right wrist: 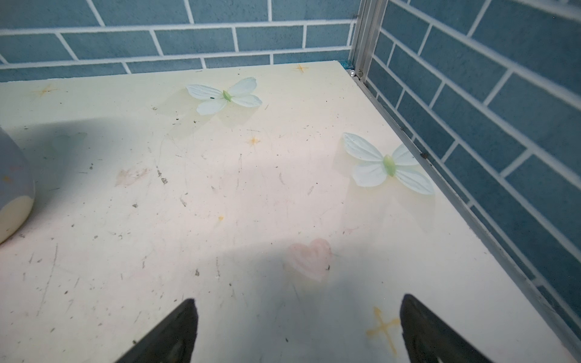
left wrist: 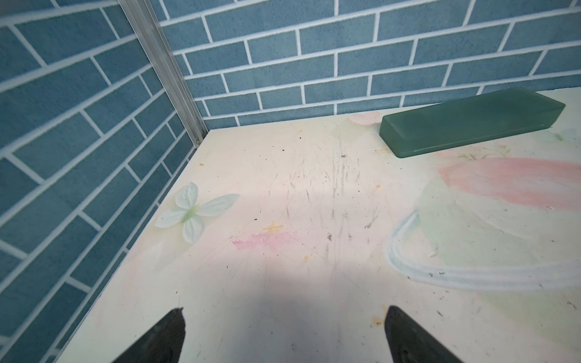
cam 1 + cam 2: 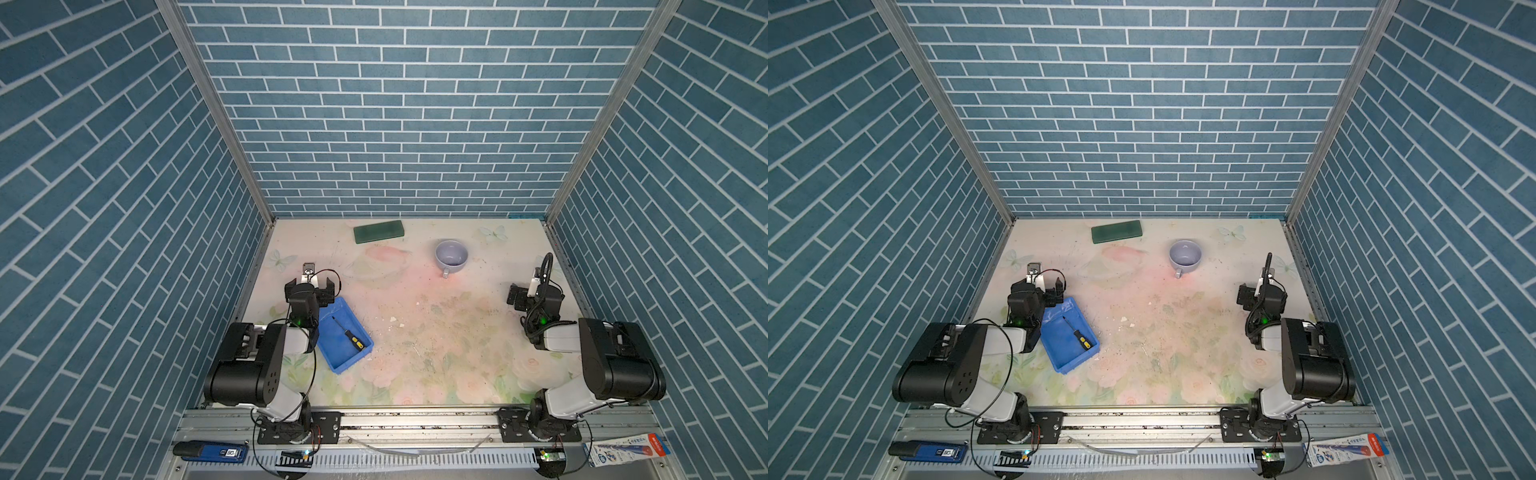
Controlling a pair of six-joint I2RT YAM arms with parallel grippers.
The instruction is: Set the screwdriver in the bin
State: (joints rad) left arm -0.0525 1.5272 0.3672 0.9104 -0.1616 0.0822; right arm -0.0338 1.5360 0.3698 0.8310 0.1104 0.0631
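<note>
Screwdriver [image 3: 348, 331], lying flat on the floor of the bin [image 3: 340, 357] in both top views, thin shaft pointing far-left and black-and-yellow handle toward the near-right wall; neither gripper touches it. Bin, at the near left of the table [image 3: 457, 332], set askew to the table's edges, its left side partly hidden by the left arm. Left gripper [image 2: 284, 314], jaws spread wide and empty, poised over bare tabletop just beyond the bin's far end. Right gripper [image 1: 298, 301], likewise spread and empty, at the far right, well apart from the bin. Green block [image 3: 378, 231] and mug [image 3: 451, 255], on the far side, not involved. Judged from this layout, the placing looks done, and what remains for you is a clean withdrawal. Raise the left arm straight up before you draw it toward its base, so that wrist and cable do not catch the bin's wall and tip the tool out. Leave the right arm parked.
</note>
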